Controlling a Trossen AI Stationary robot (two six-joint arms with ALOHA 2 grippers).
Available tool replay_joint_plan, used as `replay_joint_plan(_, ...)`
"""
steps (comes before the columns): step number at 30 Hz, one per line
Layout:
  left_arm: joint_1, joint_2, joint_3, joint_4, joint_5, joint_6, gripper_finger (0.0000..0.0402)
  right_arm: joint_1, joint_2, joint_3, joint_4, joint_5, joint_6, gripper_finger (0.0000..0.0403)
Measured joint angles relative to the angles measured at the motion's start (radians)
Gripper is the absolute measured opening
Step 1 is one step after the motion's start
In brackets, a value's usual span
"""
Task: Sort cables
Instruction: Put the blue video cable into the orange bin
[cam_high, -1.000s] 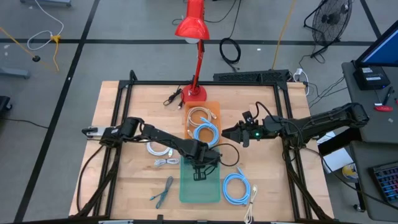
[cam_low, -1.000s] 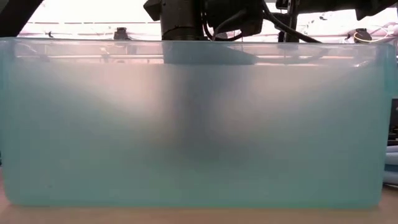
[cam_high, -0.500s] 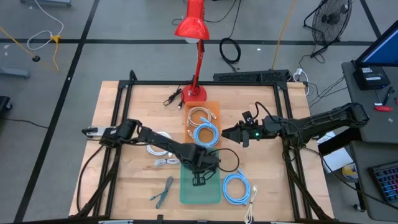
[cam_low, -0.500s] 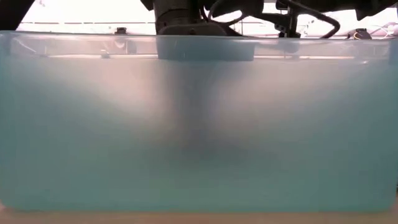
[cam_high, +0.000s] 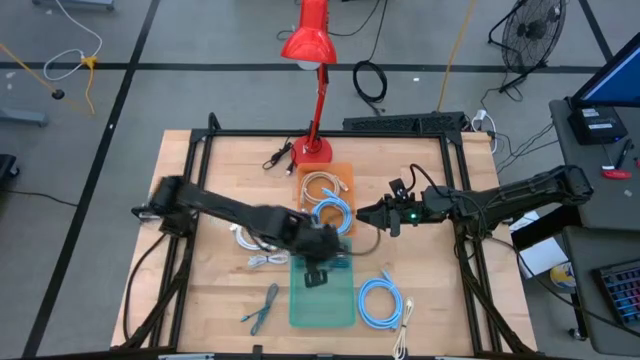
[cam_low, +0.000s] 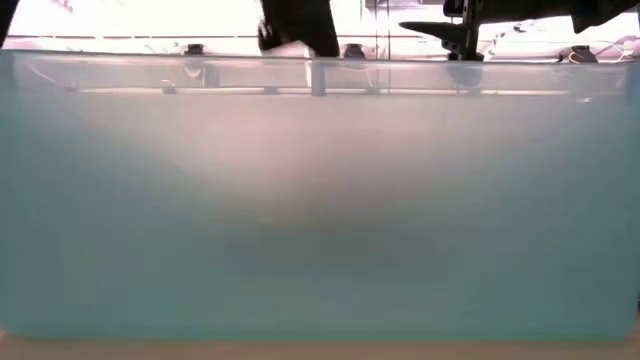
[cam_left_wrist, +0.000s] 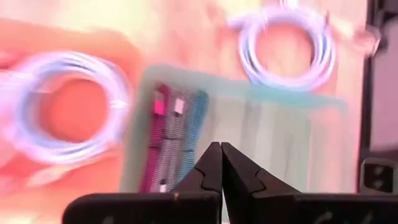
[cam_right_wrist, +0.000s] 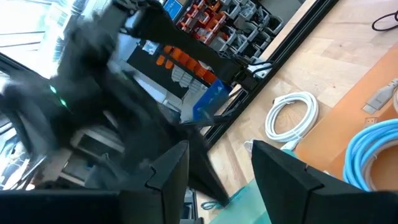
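High view shows the cables scattered around the middle of the wooden table (cam_high: 180, 200): a light-blue coil (cam_high: 332, 214) and a beige coil (cam_high: 322, 184) sit together in the orange tray (cam_high: 345, 170), another light-blue coil (cam_high: 379, 302) lies loose on the wood just right of the teal bin (cam_high: 335, 312), with a thin white cable (cam_high: 405, 330) beside it. Left of the bin there's a white coil (cam_high: 243, 238), a small grey bundle (cam_high: 266, 260) and a dark green bundle (cam_high: 262, 307) nearer the front edge. Left wrist view is blurry, but you can make out a short bundle with pinkish and grey ends (cam_left_wrist: 169, 140) lying inside the teal bin, coils on either side outside it. Left gripper (cam_high: 316, 274) hangs over the bin's back end, fingers pressed together with nothing between them. Right gripper (cam_high: 368, 214) hovers just right of the orange tray, fingers spread apart and empty. Red lamp (cam_high: 310, 45) stands at the back of the table behind the tray. Low view is pretty much all teal bin wall.
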Motion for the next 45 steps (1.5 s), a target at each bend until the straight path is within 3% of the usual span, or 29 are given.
replay_joint_plan(5, 0.0, -0.156, 0.002, -0.129, -0.158, -0.126, 0.0, 0.0, 0.0, 0.0, -0.001, -0.001, 0.006, 0.0164)
replay_joint_plan(9, 0.0, -0.225, -0.053, -0.271, -0.219, -0.23, 0.0001, 0.0, 0.0, 0.0, -0.009, -0.004, 0.012, 0.0164)
replay_joint_plan(13, -0.004, -0.27, -0.186, -0.36, -0.158, -0.323, 0.0005, 0.0, 0.0, 0.0, -0.018, -0.026, 0.018, 0.0164)
replay_joint_plan(19, -0.053, -0.37, -0.457, -0.356, -0.088, -0.494, 0.0003, 0.0, 0.0, 0.0, -0.023, -0.026, 0.025, 0.0164)
replay_joint_plan(22, -0.071, -0.481, -0.602, -0.258, -0.089, -0.617, 0.0002, 0.0, 0.0, 0.0, -0.023, -0.027, 0.025, 0.0164)
replay_joint_plan(26, -0.083, -0.658, -0.793, -0.001, -0.135, -0.775, 0.0003, 0.0, 0.0, 0.0, -0.058, -0.067, 0.032, 0.0164)
replay_joint_plan(31, -0.093, -0.794, -0.935, 0.211, -0.22, -0.857, 0.0004, 0.014, 0.0, 0.0, -0.199, -0.207, 0.03, 0.0164)
replay_joint_plan(34, -0.106, -0.83, -0.953, 0.336, -0.273, -0.799, 0.0005, 0.04, 0.001, 0.0, -0.195, -0.283, 0.0, 0.0164)
replay_joint_plan(39, -0.106, -0.861, -0.953, 0.594, -0.32, -0.593, 0.0003, 0.067, 0.001, 0.0, -0.107, -0.285, 0.055, 0.0164)
replay_joint_plan(42, -0.099, -0.869, -0.952, 0.653, -0.319, -0.539, 0.0008, 0.083, 0.001, 0.0, 0.02, -0.284, 0.088, 0.0164)
replay_joint_plan(45, -0.099, -0.87, -0.952, 0.641, -0.311, -0.515, 0.0009, 0.123, 0.001, 0.0, 0.228, -0.216, 0.138, 0.0164)
